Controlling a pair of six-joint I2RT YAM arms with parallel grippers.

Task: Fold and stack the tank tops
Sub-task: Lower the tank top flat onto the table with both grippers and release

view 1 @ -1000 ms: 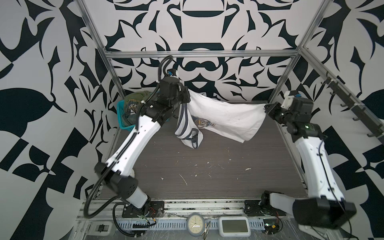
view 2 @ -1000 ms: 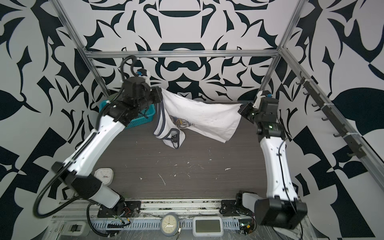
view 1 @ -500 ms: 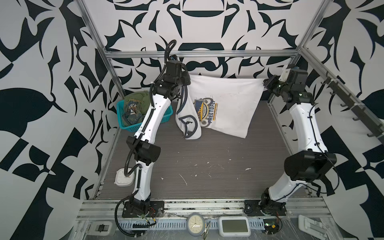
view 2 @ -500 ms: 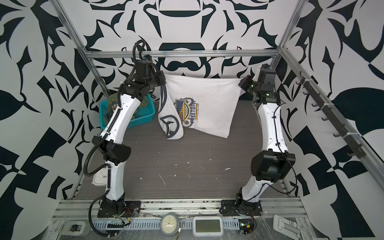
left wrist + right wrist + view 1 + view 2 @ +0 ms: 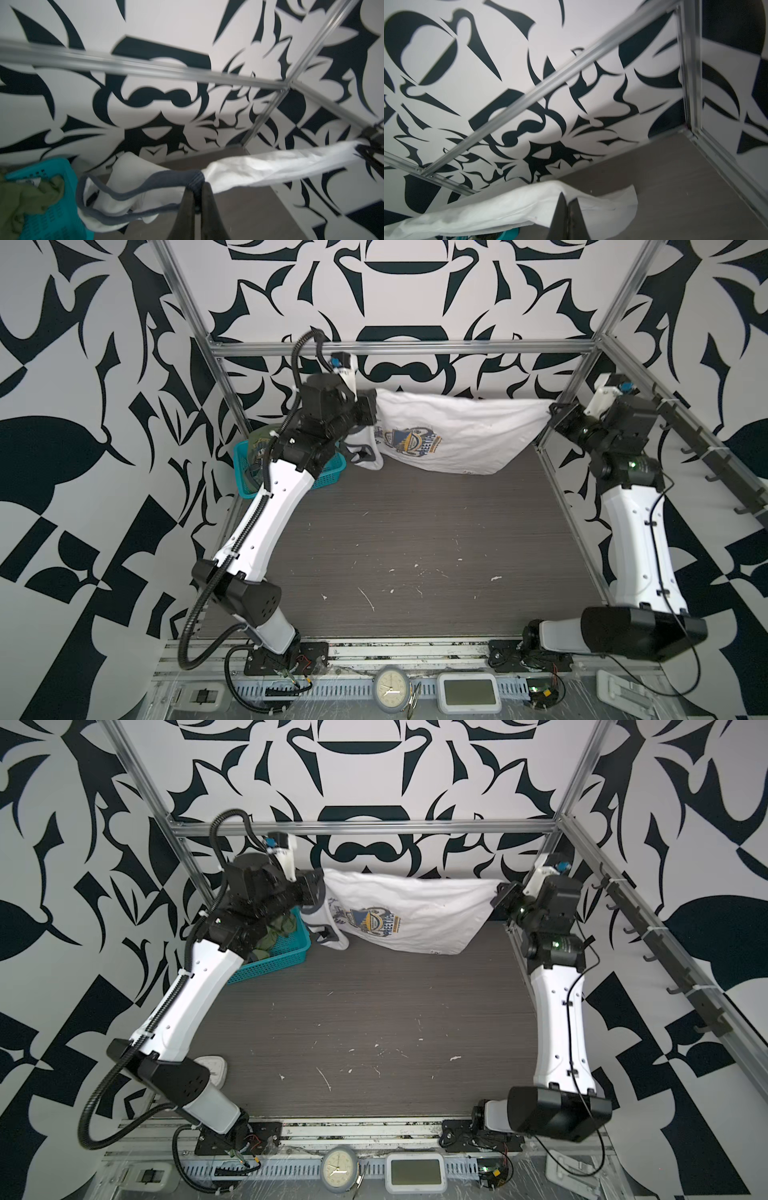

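White tank top (image 5: 469, 427) | spread wide, aloft | blue-yellow badge showing | grey trim dangling

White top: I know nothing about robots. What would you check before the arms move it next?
1. Left claw shut on white top: ok.
2. Right claw shut on its other end: ok.
3. Cloth stretched between the claws: ok.
4. Straps spread flat: not ok, they dangle bunched.
5. Lower edge off the table: cannot tell.
6. Green top in the basket, out of the way: ok.
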